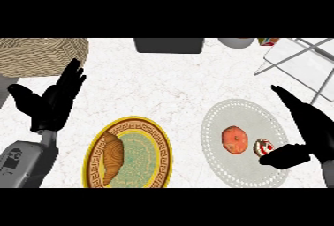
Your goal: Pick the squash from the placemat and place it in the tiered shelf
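An orange-red round squash (234, 140) lies on the pale round placemat (241, 114) at the right. Beside it, to its right, sits a small red and white item (263, 147). My right hand (306, 132) hovers over the placemat's right edge with fingers straight and pointing up-left, its thumb (282, 155) next to the small item; it holds nothing. The tiered shelf (300, 59), a grey metal frame with clear panels, stands at the top right. My left hand (52, 99) rests open at the left, fingers up.
A gold-rimmed plate (157, 145) holding a croissant (112, 160) sits at the lower middle. A woven basket (39, 53) stands at the top left. A dark container (168, 45) and a grey bowl (236, 42) line the back edge.
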Tool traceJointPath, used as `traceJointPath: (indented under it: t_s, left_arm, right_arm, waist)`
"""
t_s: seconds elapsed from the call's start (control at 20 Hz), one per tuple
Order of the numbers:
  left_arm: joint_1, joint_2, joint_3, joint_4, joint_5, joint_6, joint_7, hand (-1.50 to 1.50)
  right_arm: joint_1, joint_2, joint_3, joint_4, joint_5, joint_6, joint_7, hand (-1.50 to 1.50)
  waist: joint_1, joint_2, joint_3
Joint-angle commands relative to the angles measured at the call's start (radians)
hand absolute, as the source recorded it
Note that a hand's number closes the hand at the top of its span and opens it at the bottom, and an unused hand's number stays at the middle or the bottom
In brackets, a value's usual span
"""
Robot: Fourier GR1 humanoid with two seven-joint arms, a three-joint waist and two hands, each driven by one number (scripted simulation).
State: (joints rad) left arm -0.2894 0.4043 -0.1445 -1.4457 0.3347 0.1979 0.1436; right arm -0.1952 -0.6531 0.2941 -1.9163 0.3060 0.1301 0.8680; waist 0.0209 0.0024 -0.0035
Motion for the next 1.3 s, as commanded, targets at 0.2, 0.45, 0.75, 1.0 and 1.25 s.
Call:
traceJointPath:
  t_s: [0.2, 0.45, 0.75, 1.0, 1.25]
  left_arm:
    - [-0.008, 0.01, 0.036, -0.022, 0.001, -0.027, 0.043, 0.0]
    - [0.026, -0.038, 0.02, -0.023, -0.024, -0.009, 0.016, 0.0]
    - [0.021, -0.013, 0.052, -0.056, -0.029, -0.022, 0.073, 0.0]
    - [0.061, -0.05, 0.052, -0.035, -0.074, -0.026, -0.001, 0.0]
    - [0.037, -0.066, 0.068, -0.001, -0.074, -0.051, 0.005, 0.0]
  right_arm:
    - [-0.173, 0.209, 0.221, 0.114, 0.172, 0.088, 0.296, -1.5]
    - [-0.194, 0.195, 0.199, 0.233, 0.175, 0.153, 0.284, -1.5]
    - [-0.137, 0.233, 0.257, 0.147, 0.238, 0.181, 0.37, -1.5]
    - [-0.079, 0.27, 0.26, 0.183, 0.29, 0.157, 0.316, -1.5]
    - [-0.123, 0.322, 0.23, 0.191, 0.309, 0.223, 0.366, -1.5]
  waist:
    - [-0.008, -0.003, 0.003]
    - [-0.014, -0.002, 0.003]
    - [-0.023, -0.005, 0.003]
    - [-0.023, -0.003, 0.003]
    - [-0.023, -0.003, 0.003]
